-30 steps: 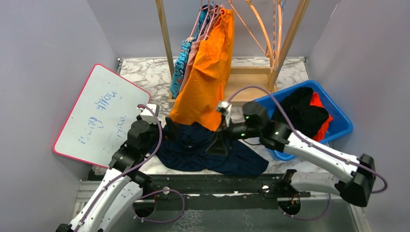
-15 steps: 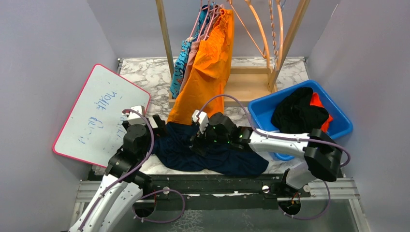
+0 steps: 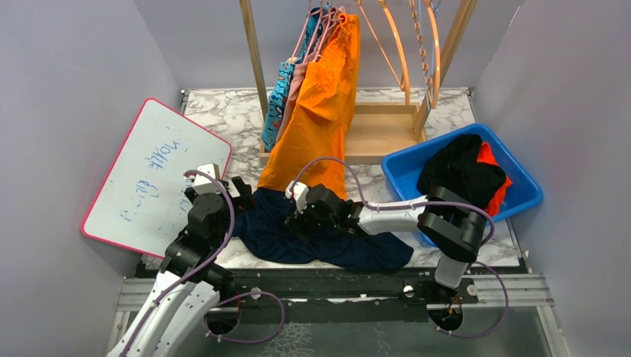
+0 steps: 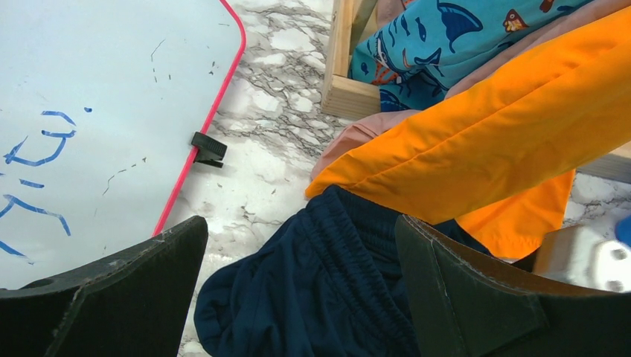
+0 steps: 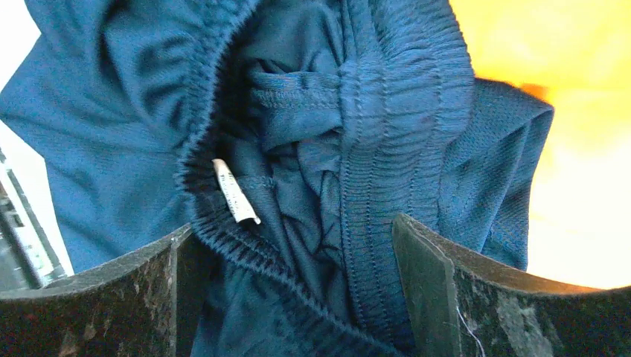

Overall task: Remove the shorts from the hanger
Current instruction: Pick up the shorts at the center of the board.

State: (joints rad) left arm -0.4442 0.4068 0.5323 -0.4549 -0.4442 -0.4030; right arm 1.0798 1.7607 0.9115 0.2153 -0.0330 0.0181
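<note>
**Right pincer [image 5: 292,227] swings over crumpled navy fabric shorts [image 3: 327,242]**
Jaws widened above the waistband [image 5: 387,111]; left pincer [image 4: 301,222] gapes alongside. Pickup looks imminent.

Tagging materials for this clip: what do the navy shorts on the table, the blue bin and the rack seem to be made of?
Navy shorts: soft matte fabric, seemingly a fine knit or mesh, with a ribbed, gathered elastic waistband.
Blue bin: probably moulded plastic, with smooth, slightly glossy walls.
Rack: pale unpainted wood in squared beams.

Bare marble [image 4: 257,182] between whiteboard [image 4: 89,111] and navy shorts [image 4: 327,290]; orange shorts [image 4: 484,149] beyond.
</note>
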